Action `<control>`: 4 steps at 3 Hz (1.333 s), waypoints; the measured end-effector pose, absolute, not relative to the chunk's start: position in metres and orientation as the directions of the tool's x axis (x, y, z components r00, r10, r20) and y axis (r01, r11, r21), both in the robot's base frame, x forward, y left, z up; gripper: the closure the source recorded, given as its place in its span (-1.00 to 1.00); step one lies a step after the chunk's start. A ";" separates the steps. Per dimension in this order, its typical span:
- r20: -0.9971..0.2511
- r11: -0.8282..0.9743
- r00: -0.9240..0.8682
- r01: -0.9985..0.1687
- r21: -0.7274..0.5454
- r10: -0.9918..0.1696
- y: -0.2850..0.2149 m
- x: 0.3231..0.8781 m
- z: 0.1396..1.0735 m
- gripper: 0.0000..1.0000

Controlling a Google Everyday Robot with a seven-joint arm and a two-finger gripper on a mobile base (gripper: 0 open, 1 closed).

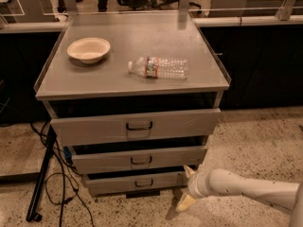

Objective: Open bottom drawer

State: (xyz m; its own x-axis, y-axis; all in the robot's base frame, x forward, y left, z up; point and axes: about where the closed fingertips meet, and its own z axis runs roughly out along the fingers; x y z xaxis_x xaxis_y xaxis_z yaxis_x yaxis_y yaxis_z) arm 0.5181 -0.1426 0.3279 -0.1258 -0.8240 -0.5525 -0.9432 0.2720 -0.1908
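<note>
The gripper (187,187), spread wide and empty, should reach for the handle (143,183) to its left on the bottom drawer (111,183), clamp squarely, then pull straight out.

No word, number or brand can be read anywhere. The one label in view is a coloured band around the plastic bottle (161,68), which lies on the cabinet top (123,37) toward 12 o'clock from the middle of the view, and it is too blurred to make out. The gripper (188,187) sits low at about 5 o'clock, fingers spread, just beside the right end of the bottom drawer (113,183) — nothing legible on either.
</note>
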 end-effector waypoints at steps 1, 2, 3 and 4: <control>-0.561 0.312 -0.150 -0.928 -0.204 -0.814 -0.149 0.551 0.306 -1.00; -0.561 0.311 -0.150 -0.928 -0.203 -0.814 -0.148 0.551 0.305 -1.00; -0.561 0.206 -0.097 -0.969 -0.134 -0.822 -0.102 0.508 0.234 -1.00; -0.568 0.198 -0.085 -0.970 -0.139 -0.819 -0.098 0.499 0.230 -1.00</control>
State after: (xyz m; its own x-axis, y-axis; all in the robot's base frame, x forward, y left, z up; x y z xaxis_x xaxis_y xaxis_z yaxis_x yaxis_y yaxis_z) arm 0.4992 -0.0978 0.2296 -0.0855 -0.8188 -0.5677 -0.9703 0.1978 -0.1392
